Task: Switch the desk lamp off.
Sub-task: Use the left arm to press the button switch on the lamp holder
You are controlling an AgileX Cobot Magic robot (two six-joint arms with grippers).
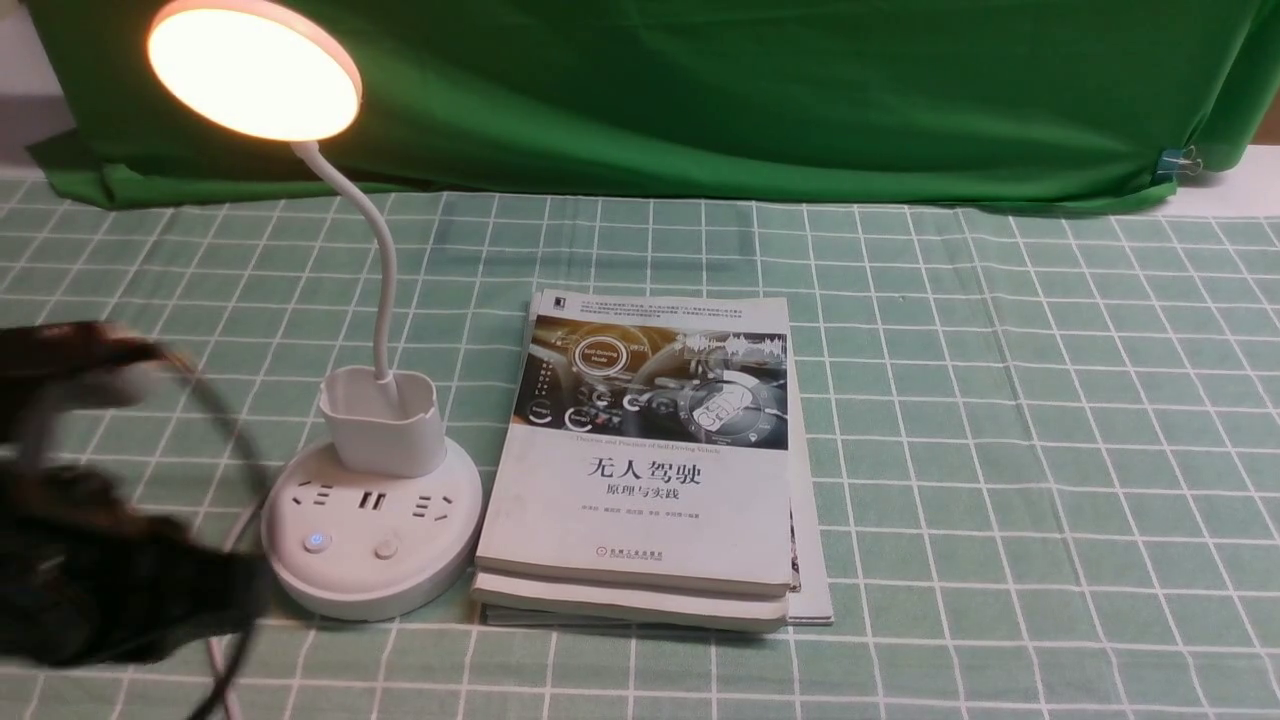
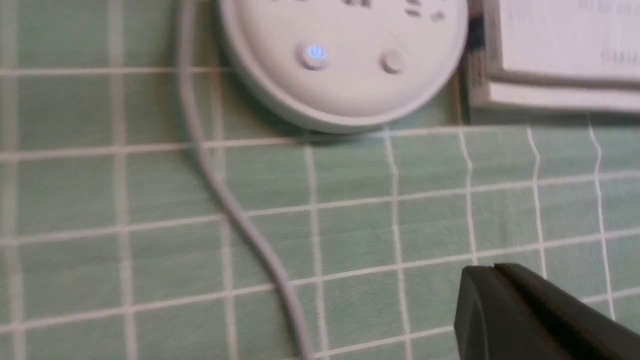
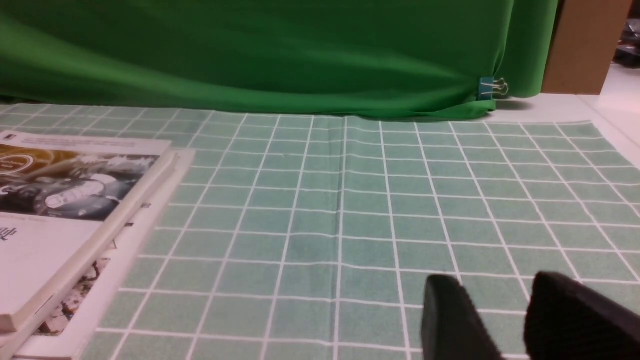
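Note:
The white desk lamp (image 1: 372, 520) stands on the checked cloth at the left. Its round disc head (image 1: 254, 68) glows warm and lit. The round base holds sockets, a blue-lit button (image 1: 316, 541) and a plain button (image 1: 386, 548). The base also shows in the left wrist view (image 2: 345, 65), with the blue-lit button (image 2: 315, 53) and the plain button (image 2: 392, 61). My left gripper (image 2: 492, 270) is shut and empty, over the cloth a short way before the base. In the front view the left arm (image 1: 90, 560) is a dark blur left of the base. My right gripper (image 3: 492, 285) is open and empty.
A stack of books (image 1: 645, 460) lies right beside the lamp base, also in the right wrist view (image 3: 65, 210). The lamp's grey cord (image 2: 225, 190) runs across the cloth beside the base. A green backdrop (image 1: 760, 90) hangs at the back.

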